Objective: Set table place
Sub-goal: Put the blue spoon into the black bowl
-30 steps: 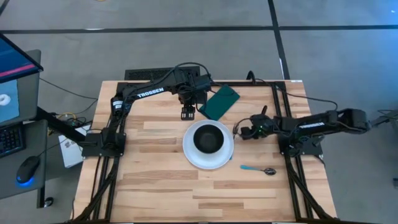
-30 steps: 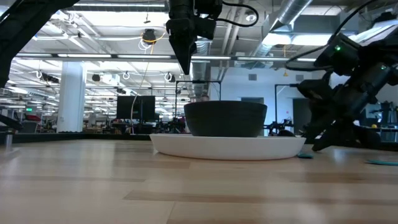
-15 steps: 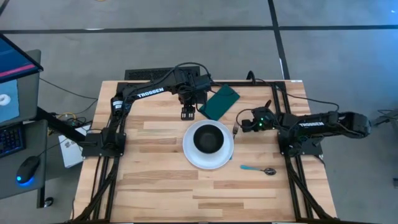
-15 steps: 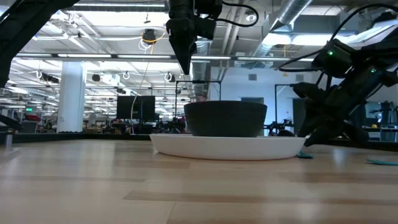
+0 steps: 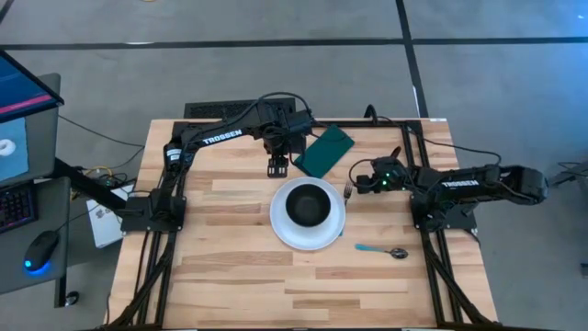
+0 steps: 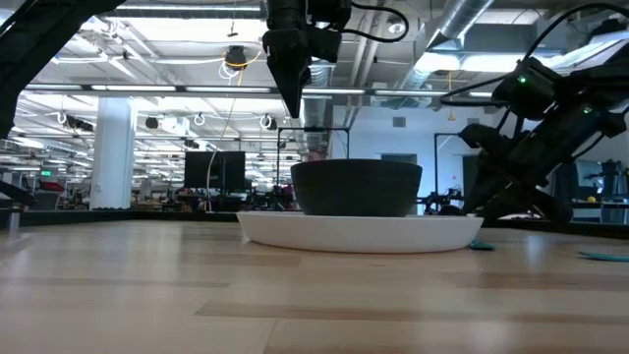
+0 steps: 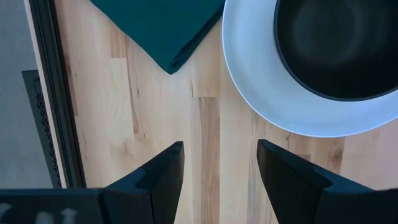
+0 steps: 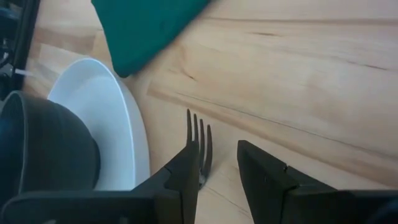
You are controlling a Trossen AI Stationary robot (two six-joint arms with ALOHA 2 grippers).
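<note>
Overhead: light-wood table (image 5: 239,276) filling centre of view. White plate (image 5: 281,232) near table middle, dark bowl (image 5: 308,205) seated in it. Green napkin (image 5: 323,151) lying flat beyond plate, toward far edge. Blue-handled spoon (image 5: 380,250) on wood, near side and to the right of plate, apart from it. Left gripper (image 5: 276,169) hanging over bare wood just beside napkin, left of napkin and beyond plate. Right gripper (image 5: 353,190) low at plate's right rim, fork (image 5: 348,192) at its tip.

Table level: plate (image 6: 359,230) and bowl (image 6: 356,187) centred on tabletop (image 6: 197,295). Left gripper (image 6: 291,98) well above bowl, pointing down. Right gripper's fingertips hidden at plate's right end, arm slanting down to them.

Left wrist: left gripper (image 7: 219,171) with fingers spread wide, nothing between them, bare wood (image 7: 205,124) below. Napkin corner (image 7: 155,28) and plate rim (image 7: 261,99) with bowl (image 7: 339,43) ahead.

Right wrist: right gripper (image 8: 217,165) fingers narrowly parted, fork (image 8: 200,148) lying on wood beside one finger, tines toward napkin (image 8: 146,28). Grip on fork not discernible. Plate (image 8: 121,134) and bowl (image 8: 43,146) just beside fork.
</note>
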